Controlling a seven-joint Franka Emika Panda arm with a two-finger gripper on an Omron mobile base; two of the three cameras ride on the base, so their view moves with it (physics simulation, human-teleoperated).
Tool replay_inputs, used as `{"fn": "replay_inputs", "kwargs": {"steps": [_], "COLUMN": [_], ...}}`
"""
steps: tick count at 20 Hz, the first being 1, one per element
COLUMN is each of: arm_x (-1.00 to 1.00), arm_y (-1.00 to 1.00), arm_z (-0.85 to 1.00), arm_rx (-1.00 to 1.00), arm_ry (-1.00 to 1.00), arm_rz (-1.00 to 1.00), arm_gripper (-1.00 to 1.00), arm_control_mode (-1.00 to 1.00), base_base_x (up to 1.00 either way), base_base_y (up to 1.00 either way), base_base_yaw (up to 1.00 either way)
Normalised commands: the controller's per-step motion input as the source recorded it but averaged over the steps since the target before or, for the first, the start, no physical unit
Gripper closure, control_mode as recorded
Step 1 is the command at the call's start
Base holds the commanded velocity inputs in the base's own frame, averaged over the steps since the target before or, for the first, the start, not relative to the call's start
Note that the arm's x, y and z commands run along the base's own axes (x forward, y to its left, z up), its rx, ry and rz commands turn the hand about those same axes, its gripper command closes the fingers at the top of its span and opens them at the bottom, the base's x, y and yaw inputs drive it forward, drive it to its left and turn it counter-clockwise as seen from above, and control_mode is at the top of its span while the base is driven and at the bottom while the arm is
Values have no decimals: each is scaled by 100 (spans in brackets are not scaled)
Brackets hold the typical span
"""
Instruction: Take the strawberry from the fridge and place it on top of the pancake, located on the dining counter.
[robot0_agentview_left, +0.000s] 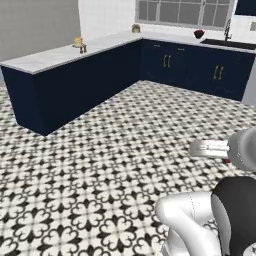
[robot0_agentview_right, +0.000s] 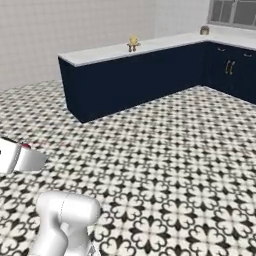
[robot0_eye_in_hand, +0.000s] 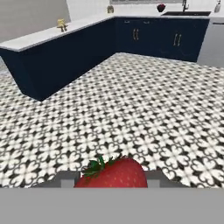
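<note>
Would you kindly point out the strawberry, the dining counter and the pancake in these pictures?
strawberry (robot0_eye_in_hand: 114, 174): hand view, on its red flesh.
dining counter (robot0_agentview_left: 47, 56): left base view, on bare marble top.
pancake (robot0_agentview_left: 78, 42): left base view, on the small yellow stack; detail too small to tell.

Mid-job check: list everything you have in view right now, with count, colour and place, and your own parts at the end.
strawberry: one, red with green leaves, held between the tool's fingers, above the floor.
dining counter: one, white-grey top on navy base, ahead across the floor.
pancake: one small yellow stack, on the dining counter; plate too small to tell.
wall cabinets: one navy run with gold handles, under the window.
dark red bowl: one, on the back countertop beside the sink.
floor: black-and-white patterned tile.
tool: one, grey fingers, shut on the strawberry.
</note>
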Motion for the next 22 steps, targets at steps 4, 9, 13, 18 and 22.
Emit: {"fn": "replay_inputs", "kwargs": {"steps": [4, 9, 13, 18, 22], "arm_x": [0, 0, 0, 0, 0], "arm_y": [0, 0, 0, 0, 0], "arm_z": [0, 0, 0, 0, 0], "arm_rx": [0, 0, 0, 0, 0], "arm_ry": [0, 0, 0, 0, 0], "arm_rz": [0, 0, 0, 0, 0], "arm_gripper": [100, 100, 100, 100, 100], "arm_control_mode": [100, 100, 100, 100, 100], "base_base_x": [100, 100, 100, 100, 100], "base_base_y": [-13, -5, -6, -46, 39], "base_base_yaw": [65, 68, 67, 30, -12]}}
